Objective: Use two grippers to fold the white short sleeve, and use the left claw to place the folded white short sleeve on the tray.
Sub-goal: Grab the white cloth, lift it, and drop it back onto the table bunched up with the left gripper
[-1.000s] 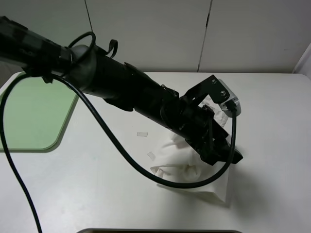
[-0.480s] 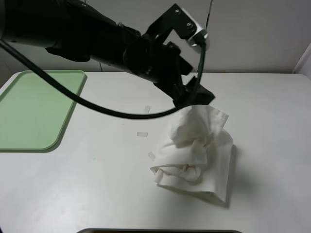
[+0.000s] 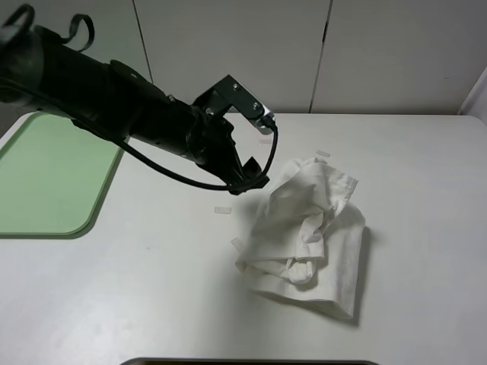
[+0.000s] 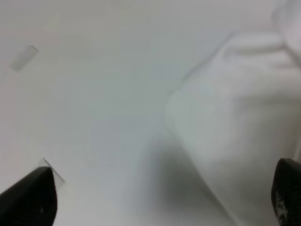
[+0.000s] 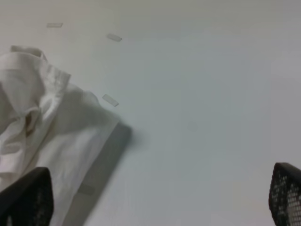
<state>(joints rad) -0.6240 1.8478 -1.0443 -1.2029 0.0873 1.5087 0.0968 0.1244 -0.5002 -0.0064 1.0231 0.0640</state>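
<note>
The white short sleeve (image 3: 304, 228) lies in a crumpled heap right of the table's middle. My left gripper (image 3: 247, 181) hangs just left of the heap's upper edge, apart from it, open and empty. In the left wrist view (image 4: 160, 200) its two black fingertips (image 4: 30, 197) stand wide apart, with the shirt (image 4: 235, 117) beside them. The pale green tray (image 3: 46, 182) lies empty at the far left. My right gripper (image 5: 155, 197) is open and empty above bare table, with the shirt (image 5: 42, 127) off to one side. It does not show in the exterior view.
Small pale tape strips (image 3: 222, 210) lie on the white table left of the shirt, and others (image 3: 323, 154) lie behind it. The table (image 3: 152, 304) shows bare in front and to the right. A white wall stands behind.
My left gripper was down on the shirt, lifted its top up, let go, and moved left. The shirt has settled into a taller, crumpled heap.
</note>
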